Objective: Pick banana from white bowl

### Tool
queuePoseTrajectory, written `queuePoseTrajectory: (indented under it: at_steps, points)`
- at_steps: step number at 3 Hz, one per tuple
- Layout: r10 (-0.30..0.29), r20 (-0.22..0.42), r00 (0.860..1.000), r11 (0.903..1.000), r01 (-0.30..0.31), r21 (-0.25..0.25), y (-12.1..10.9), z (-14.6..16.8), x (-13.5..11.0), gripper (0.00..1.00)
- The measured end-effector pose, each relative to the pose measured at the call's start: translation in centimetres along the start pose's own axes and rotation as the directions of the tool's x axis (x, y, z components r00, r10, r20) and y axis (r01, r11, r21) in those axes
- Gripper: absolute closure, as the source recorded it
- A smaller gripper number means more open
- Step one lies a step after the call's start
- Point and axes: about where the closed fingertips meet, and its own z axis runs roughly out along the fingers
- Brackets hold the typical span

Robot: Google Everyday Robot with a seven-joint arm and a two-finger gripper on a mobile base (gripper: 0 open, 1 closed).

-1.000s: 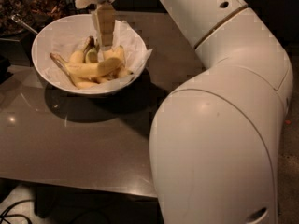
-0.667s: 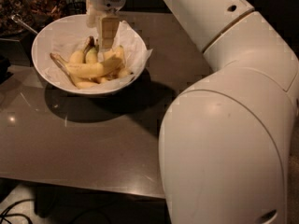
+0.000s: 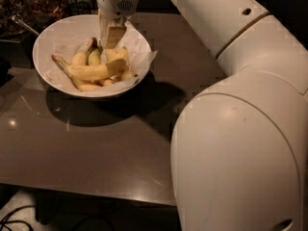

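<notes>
The white bowl (image 3: pixel 48 37), lined with crumpled white paper, stands at the back left of the table. Several yellow bananas lie in it. The banana (image 3: pixel 94 71), the longest one, lies across the front of the pile with its thin brownish stem pointing left. My gripper (image 3: pixel 110 38) hangs from the arm at the bowl's right half, just above the back of the pile and above the banana's right end. I see nothing lifted out of the bowl.
The bowl rests on a dark glossy table (image 3: pixel 96 148). My large white arm and body (image 3: pixel 240 129) fill the right side. Dark clutter (image 3: pixel 19 8) sits behind the bowl at top left. The table's front edge runs along the bottom, with cables (image 3: pixel 14 218) on the floor below.
My gripper has come down a little toward the banana pile and shifted slightly right. The bananas lie much as before.
</notes>
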Motion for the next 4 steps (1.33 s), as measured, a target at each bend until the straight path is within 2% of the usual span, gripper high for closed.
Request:
queuePoseTrajectory:
  at_steps: [1, 4]
  points:
    - [0.000, -0.002, 1.000, 0.9999, 0.000, -0.011, 0.33, 0.23, 0.18, 0.86]
    - [-0.009, -0.014, 1.000, 0.9999, 0.009, -0.007, 0.34, -0.06, 0.39, 0.16]
